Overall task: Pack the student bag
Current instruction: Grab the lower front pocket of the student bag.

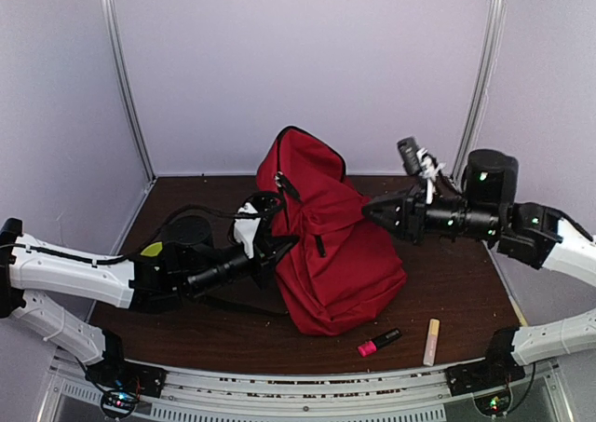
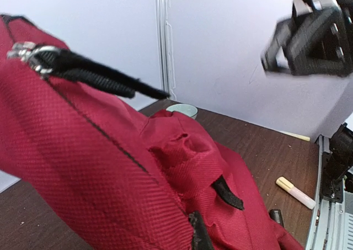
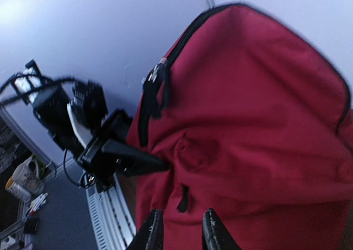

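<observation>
The student bag (image 1: 335,245), a red backpack with black zipper pulls, slumps upright at the middle of the table. My left gripper (image 1: 287,244) is against its left side, shut on a pinch of red fabric. In the left wrist view the bag (image 2: 99,167) fills much of the frame and only one dark fingertip (image 2: 199,234) shows. My right gripper (image 1: 367,210) hovers at the bag's upper right, open and empty. In the right wrist view its fingers (image 3: 151,232) stand apart before the bag (image 3: 259,128), near a black pocket pull (image 3: 182,199). The main zipper (image 3: 157,76) looks closed.
A pink highlighter (image 1: 379,342) and a cream marker (image 1: 431,341) lie on the table in front of the bag at the right. A yellow-green item (image 1: 152,249) sits at the left, partly hidden behind my left arm. A pale green round object (image 2: 182,110) lies behind the bag.
</observation>
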Controlling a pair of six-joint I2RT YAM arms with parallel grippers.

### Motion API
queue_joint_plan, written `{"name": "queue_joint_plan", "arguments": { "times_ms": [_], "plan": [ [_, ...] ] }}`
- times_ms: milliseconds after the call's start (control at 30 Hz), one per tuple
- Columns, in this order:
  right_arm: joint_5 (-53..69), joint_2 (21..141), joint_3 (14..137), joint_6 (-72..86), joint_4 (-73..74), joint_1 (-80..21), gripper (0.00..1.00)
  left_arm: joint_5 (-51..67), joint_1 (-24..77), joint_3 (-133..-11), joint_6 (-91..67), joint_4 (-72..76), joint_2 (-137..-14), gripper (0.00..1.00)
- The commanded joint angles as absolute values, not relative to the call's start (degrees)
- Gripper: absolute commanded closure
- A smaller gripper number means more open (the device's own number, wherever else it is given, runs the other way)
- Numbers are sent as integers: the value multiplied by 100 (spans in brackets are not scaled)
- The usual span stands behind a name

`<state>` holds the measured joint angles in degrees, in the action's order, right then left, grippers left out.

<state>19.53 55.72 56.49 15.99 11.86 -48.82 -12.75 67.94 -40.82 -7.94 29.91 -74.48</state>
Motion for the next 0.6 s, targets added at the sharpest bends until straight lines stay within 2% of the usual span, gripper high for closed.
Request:
{"name": "queue_joint_plan", "arguments": {
  "times_ms": [0,200,500,567],
  "plan": [
    [2145,6079,5048,2309,-45,-5583,74,-1140,6829,-4543,-406,3520,-7383,100],
    [1656,6865,5451,2074,-69,-5612,73,-1162,6841,-4742,-153,3176,-7422,100],
    [2020,7436,5673,2115,-271,-5611,74,-1213,6855,-4748,-64,3063,-7412,100],
    [2059,7511,5702,2173,-330,-5610,79,-1199,6855,-4771,-43,3050,-7434,100]
  ]
}}
